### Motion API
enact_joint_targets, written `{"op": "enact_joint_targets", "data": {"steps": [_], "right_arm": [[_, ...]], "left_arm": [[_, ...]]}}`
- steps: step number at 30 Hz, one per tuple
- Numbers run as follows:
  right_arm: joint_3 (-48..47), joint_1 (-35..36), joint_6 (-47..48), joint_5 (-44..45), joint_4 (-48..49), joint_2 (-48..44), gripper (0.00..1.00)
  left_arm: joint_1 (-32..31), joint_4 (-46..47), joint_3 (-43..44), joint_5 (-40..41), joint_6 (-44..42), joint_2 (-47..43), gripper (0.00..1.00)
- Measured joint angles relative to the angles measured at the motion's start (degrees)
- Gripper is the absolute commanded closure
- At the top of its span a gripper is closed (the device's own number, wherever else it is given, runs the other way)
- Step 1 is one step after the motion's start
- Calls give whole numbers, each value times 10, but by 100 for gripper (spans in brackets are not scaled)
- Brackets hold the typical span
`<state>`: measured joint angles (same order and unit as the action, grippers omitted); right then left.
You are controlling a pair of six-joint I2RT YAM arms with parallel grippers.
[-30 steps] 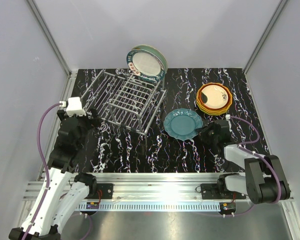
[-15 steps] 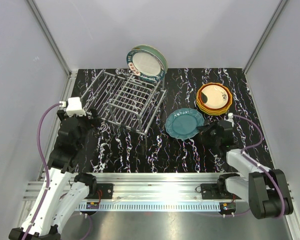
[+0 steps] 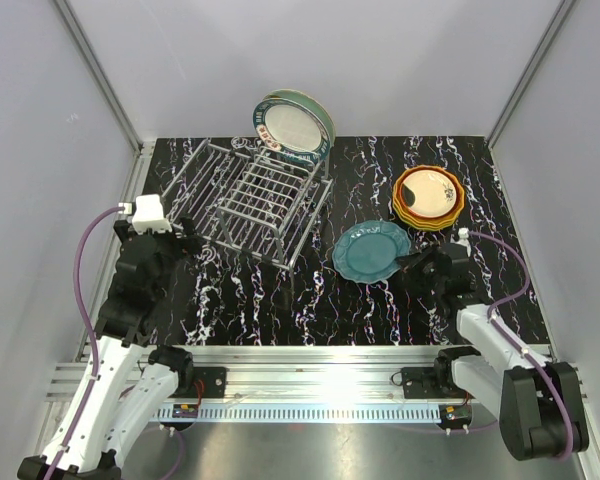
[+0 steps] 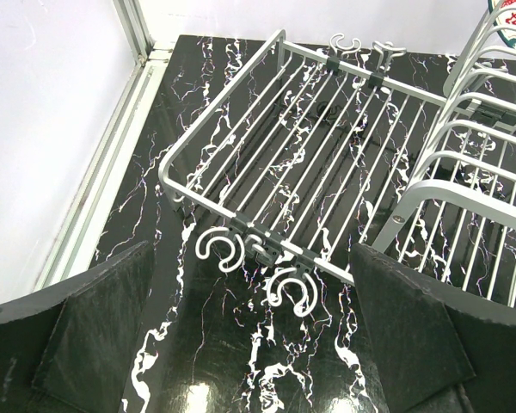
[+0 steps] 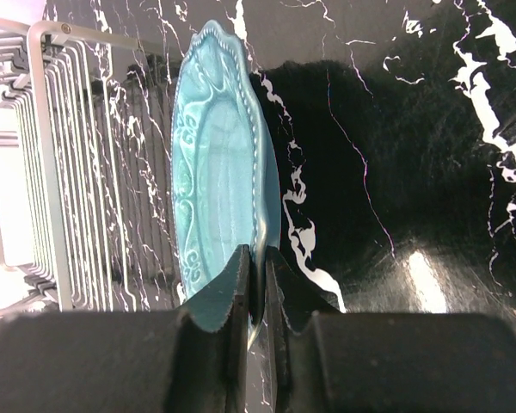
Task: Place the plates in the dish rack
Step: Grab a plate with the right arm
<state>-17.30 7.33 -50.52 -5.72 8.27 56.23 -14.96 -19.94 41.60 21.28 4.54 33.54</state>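
My right gripper [image 3: 412, 264] is shut on the rim of the dark teal plate [image 3: 370, 250], which hangs slightly above the table; in the right wrist view the plate [image 5: 219, 163] stands edge-on between my fingers [image 5: 256, 284]. A stack of plates with a cream-centred, red-orange one on top [image 3: 428, 196] sits at the back right. A mint green-rimmed plate [image 3: 292, 124] stands upright at the back of the silver wire dish rack [image 3: 250, 200]. My left gripper [image 3: 175, 238] is open and empty, just left of the rack [image 4: 327, 163].
The black marbled table [image 3: 280, 300] is bounded by white walls and a metal frame rail [image 3: 310, 360] in front. The rack's hooks [image 4: 258, 262] lie just ahead of my left fingers.
My right gripper has drawn back toward the right and front with the teal plate, which has lifted and shifted slightly right. The left arm has not moved.
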Motion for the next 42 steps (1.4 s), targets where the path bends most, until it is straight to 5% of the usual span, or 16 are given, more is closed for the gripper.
{"op": "enact_joint_targets", "data": {"steps": [42], "right_arm": [[-150, 0, 202, -104, -180, -123, 100]], "left_arm": [[0, -1, 0, 0, 0, -1, 1]]}}
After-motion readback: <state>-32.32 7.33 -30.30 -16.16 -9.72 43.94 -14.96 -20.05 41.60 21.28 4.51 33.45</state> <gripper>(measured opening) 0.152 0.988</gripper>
